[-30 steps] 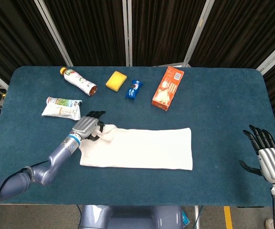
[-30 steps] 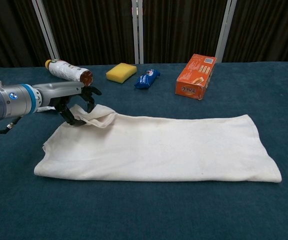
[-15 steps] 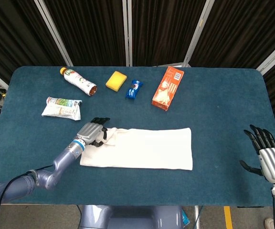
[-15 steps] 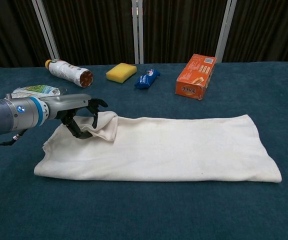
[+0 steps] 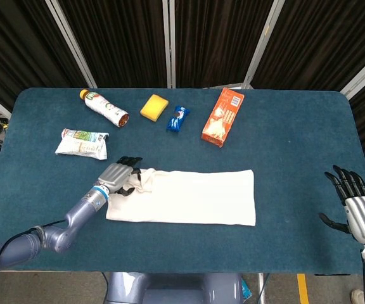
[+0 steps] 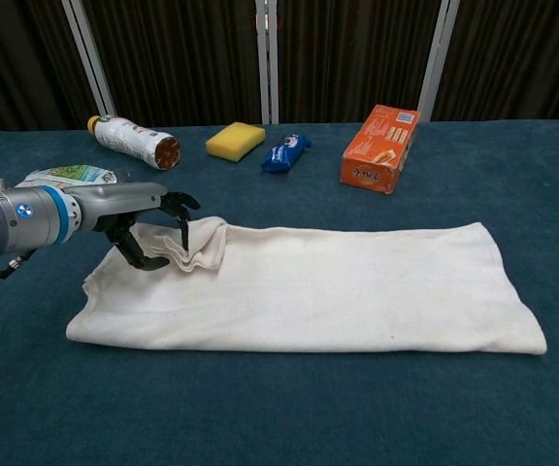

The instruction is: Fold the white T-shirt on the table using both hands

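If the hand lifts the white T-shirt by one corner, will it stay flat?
Probably not. The white T-shirt lies limp, and the corner under the left hand is already bunched, so it would likely droop. It looks thin, probably light.

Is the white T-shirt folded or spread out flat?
Partly folded: the T-shirt lies as a long narrow strip, no sleeves showing, and the left hand grips its bunched far-left corner.

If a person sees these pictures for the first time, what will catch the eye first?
The long white T-shirt spread across the dark blue table stands out most, with the left hand gripping a bunched fold at its left end. Behind it, the bright orange box and the yellow sponge draw the eye. The right hand hangs open over the table's right end.
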Motion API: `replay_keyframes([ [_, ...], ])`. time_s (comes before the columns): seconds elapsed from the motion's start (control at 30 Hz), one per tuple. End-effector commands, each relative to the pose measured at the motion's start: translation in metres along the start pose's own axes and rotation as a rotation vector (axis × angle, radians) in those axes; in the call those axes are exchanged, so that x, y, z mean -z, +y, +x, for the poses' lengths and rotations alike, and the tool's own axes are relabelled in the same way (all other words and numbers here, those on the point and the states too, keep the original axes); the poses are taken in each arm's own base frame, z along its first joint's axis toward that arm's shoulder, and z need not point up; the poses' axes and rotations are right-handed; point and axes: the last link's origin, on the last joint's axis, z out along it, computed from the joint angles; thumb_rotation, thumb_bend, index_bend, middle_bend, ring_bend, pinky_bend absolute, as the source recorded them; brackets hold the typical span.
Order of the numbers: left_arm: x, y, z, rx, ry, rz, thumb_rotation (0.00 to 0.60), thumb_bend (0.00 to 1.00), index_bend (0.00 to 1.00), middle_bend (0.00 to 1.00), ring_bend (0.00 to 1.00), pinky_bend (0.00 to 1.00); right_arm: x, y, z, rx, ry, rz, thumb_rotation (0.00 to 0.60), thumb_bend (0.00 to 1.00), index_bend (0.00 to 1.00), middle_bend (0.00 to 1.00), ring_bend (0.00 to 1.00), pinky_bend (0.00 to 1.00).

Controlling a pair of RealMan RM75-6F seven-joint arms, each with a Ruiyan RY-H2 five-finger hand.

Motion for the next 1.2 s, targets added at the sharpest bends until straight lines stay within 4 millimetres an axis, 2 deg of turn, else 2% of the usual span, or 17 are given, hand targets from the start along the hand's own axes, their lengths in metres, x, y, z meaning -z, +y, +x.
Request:
replay_keyframes([
  [0.03,0.008,-0.004,0.004,0.011,-0.013,0.009,0.600,0.30,0.00,0.00,0.00,0.00,0.000,-0.001,0.000,0.000,0.000,0.002,0.600,0.10,0.13,0.00,0.00,0.00],
  [0.17,0.020,-0.011,0.013,0.001,-0.030,0.017,0.600,0.23,0.00,0.00,0.00,0.00,0.001,-0.002,0.001,-0.002,0.004,0.007,0.600,0.10,0.13,0.00,0.00,0.00],
  [0.47,0.055,-0.017,0.035,0.046,0.015,0.005,0.600,0.23,0.00,0.00,0.00,0.00,0.005,-0.008,0.005,-0.015,0.019,0.027,0.600,0.09,0.13,0.00,0.00,0.00],
  [0.7,0.066,-0.022,0.047,0.049,0.062,0.009,0.600,0.23,0.00,0.00,0.00,0.00,0.006,-0.011,0.008,-0.027,0.025,0.041,0.600,0.09,0.13,0.00,0.00,0.00],
  [0.97,0.057,-0.012,0.049,0.059,0.020,0.009,0.569,0.24,0.02,0.00,0.00,0.00,0.008,-0.015,0.010,-0.039,0.032,0.056,0.600,0.09,0.13,0.00,0.00,0.00],
  [1.2,0.026,0.007,0.035,0.069,-0.052,0.025,0.551,0.24,0.10,0.00,0.00,0.00,0.011,-0.014,0.014,-0.047,0.047,0.054,0.600,0.09,0.13,0.00,0.00,0.00],
])
